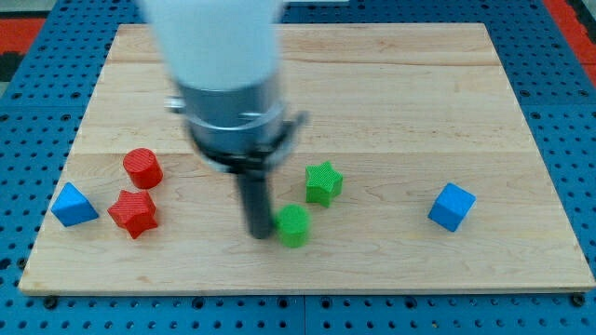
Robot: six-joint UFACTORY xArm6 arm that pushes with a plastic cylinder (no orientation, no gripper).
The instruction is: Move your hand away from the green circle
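My tip (258,234), a bare rod holding nothing, touches the green circle (293,225) from its 9 o'clock, green star (323,181) at 1 o'clock.

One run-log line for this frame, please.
my tip | touching or nearly touching green circle, on its left | green star upper right

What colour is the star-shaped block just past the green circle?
Green, same as the green circle beside my tip. The green star shows clearly in the camera view.
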